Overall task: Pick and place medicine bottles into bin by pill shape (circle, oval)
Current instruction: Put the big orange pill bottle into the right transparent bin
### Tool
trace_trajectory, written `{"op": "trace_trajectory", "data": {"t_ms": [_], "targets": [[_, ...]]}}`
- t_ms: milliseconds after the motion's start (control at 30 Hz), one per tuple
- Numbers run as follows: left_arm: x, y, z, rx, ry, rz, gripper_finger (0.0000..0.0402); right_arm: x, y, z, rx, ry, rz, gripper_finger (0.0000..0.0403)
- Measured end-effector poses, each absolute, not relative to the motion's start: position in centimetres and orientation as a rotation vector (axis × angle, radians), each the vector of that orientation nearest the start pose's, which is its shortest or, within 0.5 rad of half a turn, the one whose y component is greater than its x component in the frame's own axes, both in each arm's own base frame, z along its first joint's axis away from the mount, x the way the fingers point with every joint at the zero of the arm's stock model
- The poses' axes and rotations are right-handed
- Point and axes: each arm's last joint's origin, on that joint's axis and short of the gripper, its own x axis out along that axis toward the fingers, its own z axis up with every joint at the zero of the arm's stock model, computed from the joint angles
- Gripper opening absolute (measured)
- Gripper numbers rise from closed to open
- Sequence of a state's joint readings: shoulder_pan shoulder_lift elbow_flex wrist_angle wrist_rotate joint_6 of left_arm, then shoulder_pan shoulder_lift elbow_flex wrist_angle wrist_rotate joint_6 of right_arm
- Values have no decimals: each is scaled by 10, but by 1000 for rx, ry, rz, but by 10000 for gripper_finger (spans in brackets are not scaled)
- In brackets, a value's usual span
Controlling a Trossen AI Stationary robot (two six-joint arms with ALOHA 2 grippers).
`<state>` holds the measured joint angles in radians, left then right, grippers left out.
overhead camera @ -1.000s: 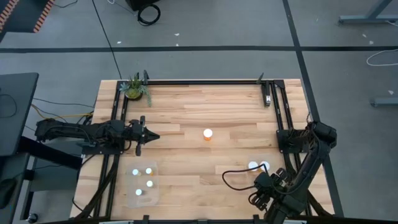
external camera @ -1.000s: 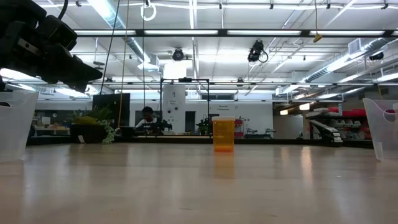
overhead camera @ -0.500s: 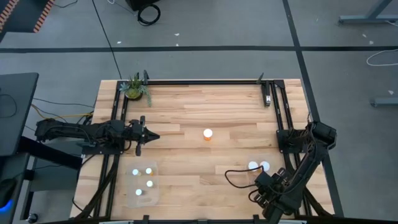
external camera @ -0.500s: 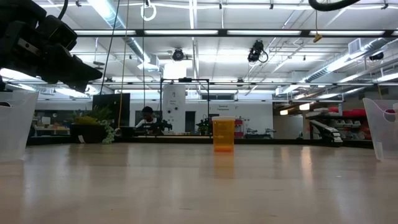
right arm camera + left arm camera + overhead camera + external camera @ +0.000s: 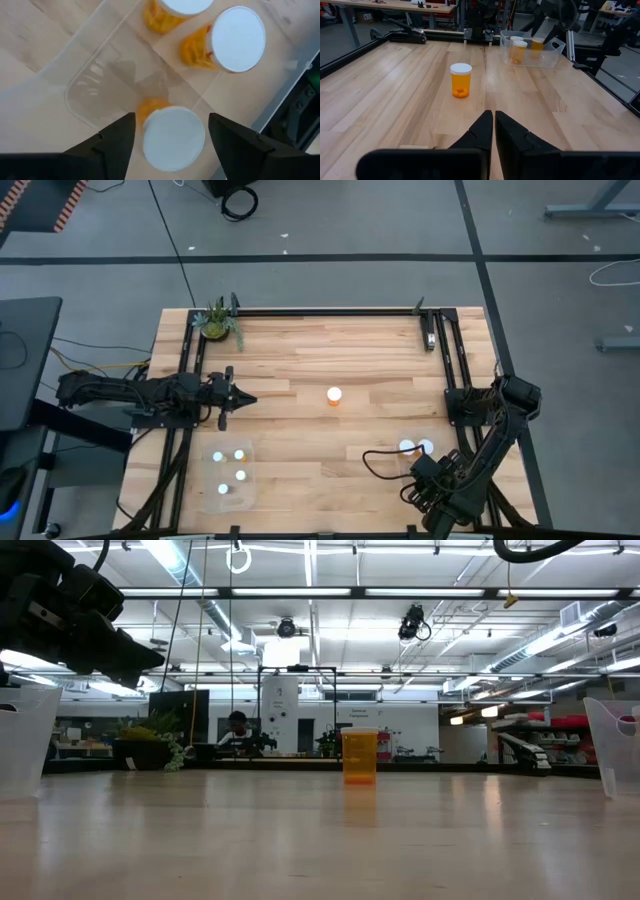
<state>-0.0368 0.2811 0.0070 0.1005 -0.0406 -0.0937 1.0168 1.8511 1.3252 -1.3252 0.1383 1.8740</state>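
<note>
**Right arm over the bin with a bottle between spread fingers; one bottle left at table centre**

I found the right gripper above the clear bin at the table's near right corner, looking straight down. Its fingers stood apart, one on each side of an orange bottle without touching it. Two more orange bottles stood in the same bin.

The left gripper waited over the left side of the table, jaws together, aimed at the lone orange bottle at the centre. Four white-capped bottles sat in the left bin.

Risks, as I judged them: the bottle between the fingers stood close to the bin wall, so a sideways or tilted withdrawal could clip its cap and topple it against its neighbours. The left jaws would have to spread before reaching the centre bottle, or they would knock it over.

Every bottle stood upright, long axis vertical, white cap up. Being round, none favoured any side for gripping.
</note>
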Motion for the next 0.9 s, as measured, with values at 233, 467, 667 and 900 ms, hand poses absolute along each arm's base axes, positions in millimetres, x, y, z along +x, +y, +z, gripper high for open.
{"op": "trace_trajectory", "data": {"t_ms": [233, 467, 667, 900], "targets": [[114, -3, 151, -86, 174, 12, 35, 166, 260, 194, 407, 1347, -880, 264], [114, -3, 151, -87, 173, 12, 29, 178, 251, 194, 388, 1354, -883, 264], [114, -3, 151, -87, 173, 12, 27, 199, 238, 198, 375, 1388, -855, 264], [114, -3, 151, -87, 173, 12, 36, 233, 220, 212, 388, 1417, -787, 264]]}}
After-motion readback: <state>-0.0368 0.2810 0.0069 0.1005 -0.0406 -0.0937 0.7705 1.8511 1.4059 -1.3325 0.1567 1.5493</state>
